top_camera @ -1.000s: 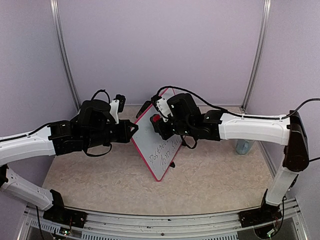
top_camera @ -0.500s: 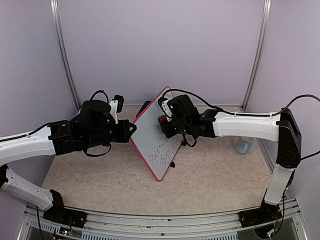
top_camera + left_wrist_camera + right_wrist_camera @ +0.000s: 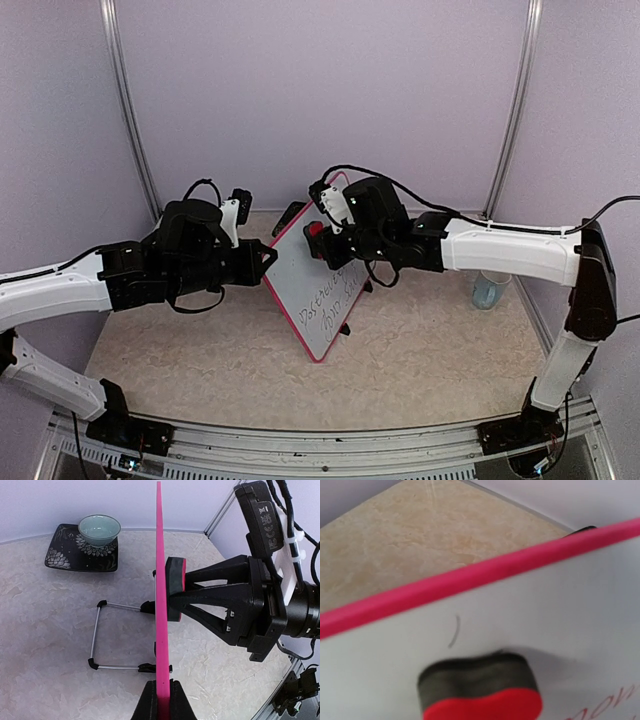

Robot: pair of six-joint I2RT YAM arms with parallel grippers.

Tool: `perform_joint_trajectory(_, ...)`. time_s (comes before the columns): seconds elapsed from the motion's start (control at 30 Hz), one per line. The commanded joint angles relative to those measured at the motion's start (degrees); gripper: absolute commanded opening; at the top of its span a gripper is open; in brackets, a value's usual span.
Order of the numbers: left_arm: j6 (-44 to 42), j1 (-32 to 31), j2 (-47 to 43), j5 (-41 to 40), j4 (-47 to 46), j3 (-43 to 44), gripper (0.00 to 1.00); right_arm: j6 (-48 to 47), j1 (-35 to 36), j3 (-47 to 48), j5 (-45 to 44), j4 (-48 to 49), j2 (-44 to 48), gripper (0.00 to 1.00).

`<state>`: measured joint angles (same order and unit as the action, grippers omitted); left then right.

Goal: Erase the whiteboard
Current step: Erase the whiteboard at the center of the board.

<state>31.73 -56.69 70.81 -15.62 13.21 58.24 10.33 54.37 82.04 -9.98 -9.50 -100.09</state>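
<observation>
The whiteboard (image 3: 300,275), white with a pink frame, stands tilted on edge at the table's middle. Dark handwriting (image 3: 332,298) covers its lower half. My left gripper (image 3: 268,257) is shut on the board's left edge; the left wrist view shows the pink frame (image 3: 159,595) edge-on, clamped between my fingertips (image 3: 148,703). My right gripper (image 3: 322,243) is shut on a red-and-black eraser (image 3: 314,234), pressed flat against the board's upper face. Up close, the eraser (image 3: 480,690) sits below a thin leftover stroke (image 3: 454,631), and writing (image 3: 607,705) starts at the lower right.
A pale green bowl (image 3: 100,528) sits on a dark patterned plate (image 3: 65,555) behind the board. The board's wire stand (image 3: 95,640) rests on the table. A small bluish container (image 3: 488,291) stands at the right wall. Purple walls close in the sides and back.
The right gripper slid the eraser a little to the right along the board, then back left and slightly up. The left gripper and the board have stayed put.
</observation>
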Motion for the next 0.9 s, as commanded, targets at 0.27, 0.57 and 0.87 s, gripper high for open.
perform_joint_trajectory(0.27,-1.97,-0.97,1.53,4.02,0.60,1.00,0.00,0.60,0.39,-2.97,-5.31,-1.32,-5.89,0.25)
perform_joint_trajectory(0.57,-2.02,-0.97,1.62,4.18,0.49,1.07,0.00,-1.04,0.50,-1.19,-0.10,-0.63,-1.59,0.25)
perform_joint_trajectory(0.87,-1.89,-0.97,1.22,3.94,1.44,1.69,0.00,-2.02,0.52,-0.99,4.28,2.57,2.65,0.26)
